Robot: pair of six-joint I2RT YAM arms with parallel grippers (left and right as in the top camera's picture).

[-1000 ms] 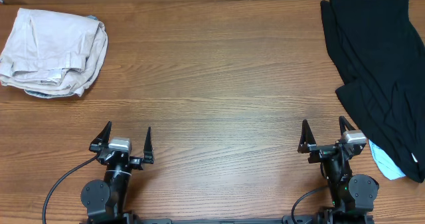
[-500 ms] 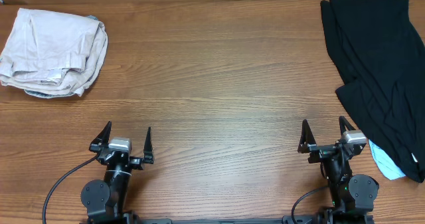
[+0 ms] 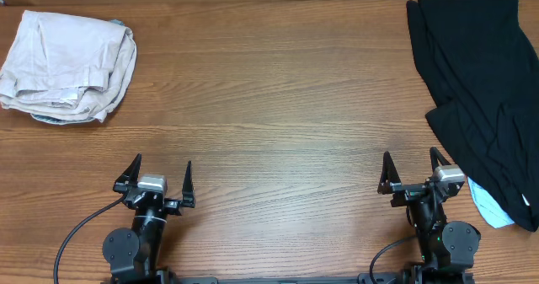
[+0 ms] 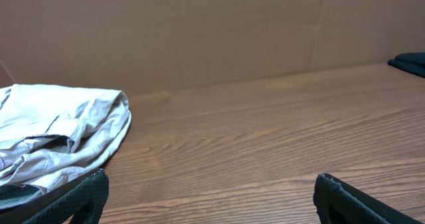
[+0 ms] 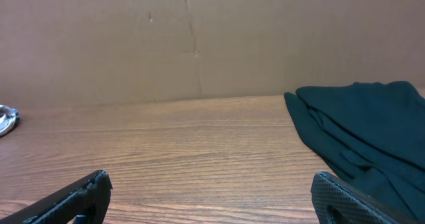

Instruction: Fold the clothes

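A pile of black clothes [image 3: 480, 90] lies crumpled along the right side of the table, from the far edge down past my right gripper. It also shows in the right wrist view [image 5: 362, 131] and as a sliver at the far right of the left wrist view [image 4: 408, 61]. My left gripper [image 3: 158, 176] is open and empty near the front edge, left of centre. My right gripper [image 3: 411, 168] is open and empty near the front edge, just left of the black pile. No neck tag shows.
A folded beige garment [image 3: 67, 65] lies at the far left corner, also in the left wrist view [image 4: 56, 134]. A light blue item [image 3: 487, 206] pokes out under the black pile at the front right. A cardboard wall [image 5: 199, 38] stands behind the wooden table [image 3: 269, 107].
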